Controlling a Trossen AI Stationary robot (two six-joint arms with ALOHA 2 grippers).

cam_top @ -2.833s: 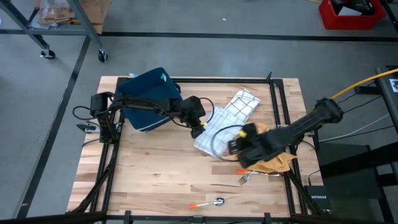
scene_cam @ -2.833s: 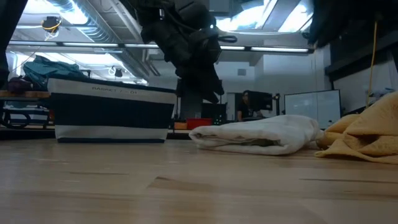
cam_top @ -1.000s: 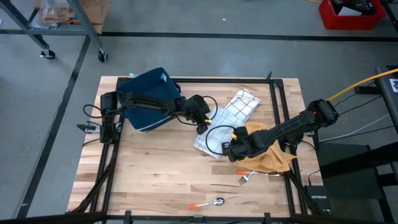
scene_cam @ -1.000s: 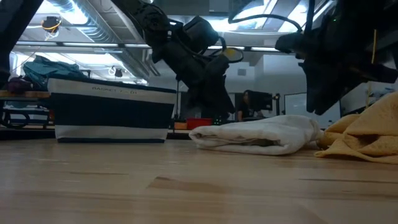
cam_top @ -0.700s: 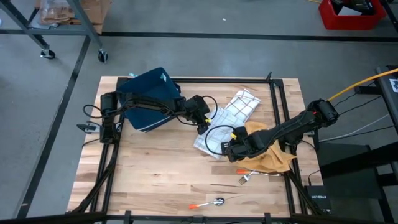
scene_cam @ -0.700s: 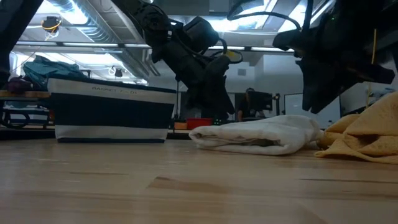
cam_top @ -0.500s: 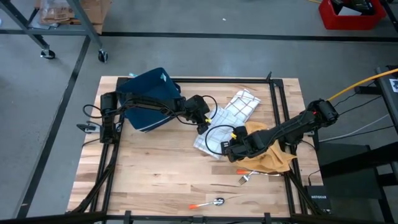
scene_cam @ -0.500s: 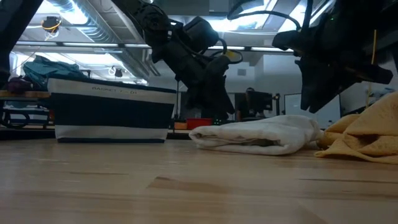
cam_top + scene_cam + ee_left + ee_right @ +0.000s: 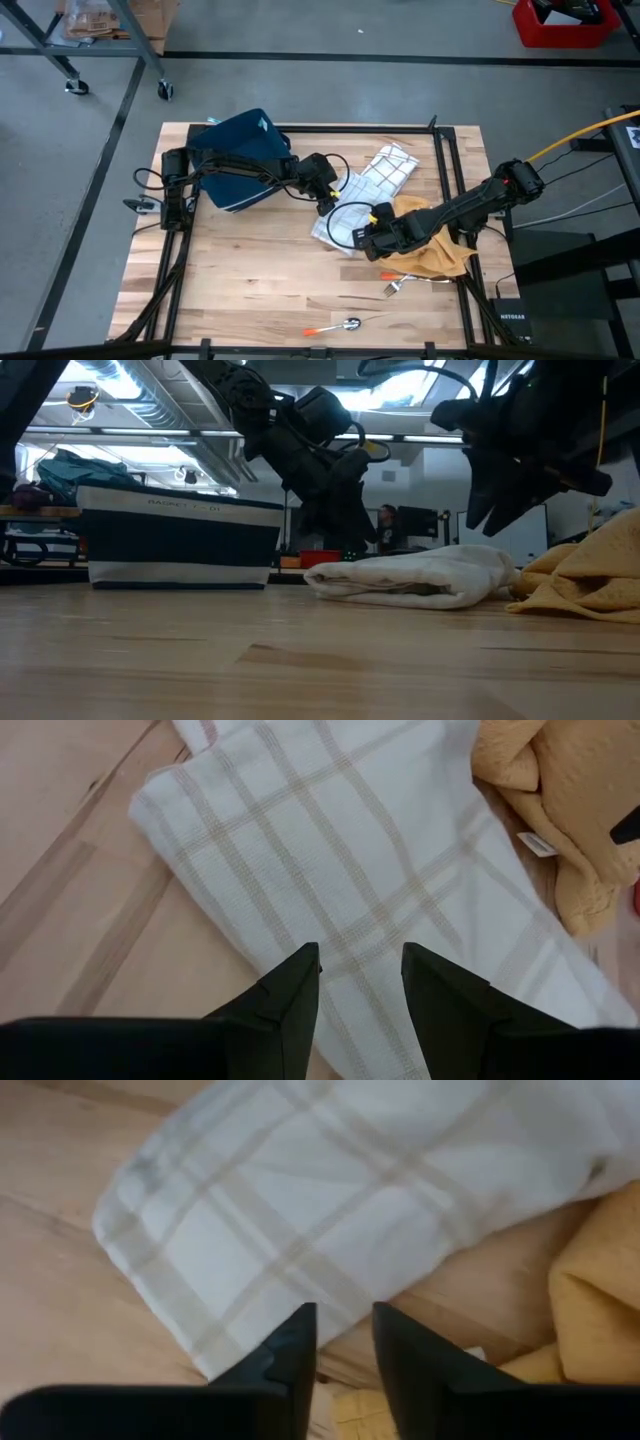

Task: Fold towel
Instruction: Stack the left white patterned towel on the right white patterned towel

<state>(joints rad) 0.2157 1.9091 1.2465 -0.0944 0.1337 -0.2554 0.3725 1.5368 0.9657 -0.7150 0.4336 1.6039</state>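
Observation:
The towel [image 9: 385, 170], white with beige checks, lies folded flat on the wooden table, running from the far right toward the middle. My left gripper [image 9: 358, 982] hangs open over its left side, slanting down, with checked cloth [image 9: 330, 850] showing between the fingers. My right gripper [image 9: 342, 1335] stands open with a narrower gap above the towel's near end [image 9: 330, 1190]. In the low view the towel [image 9: 420, 580] lies as a low fold, and the right gripper [image 9: 490, 515] is clear above it.
A yellow cloth [image 9: 435, 250] lies crumpled right of the towel, under my right arm. A dark blue bag [image 9: 240, 160] stands at the far left. A fork [image 9: 392, 288] and a spoon [image 9: 345, 323] lie near the front edge. Black rails [image 9: 445, 170] frame the table.
My right gripper has come down above the towel's near end. The towel has not moved.

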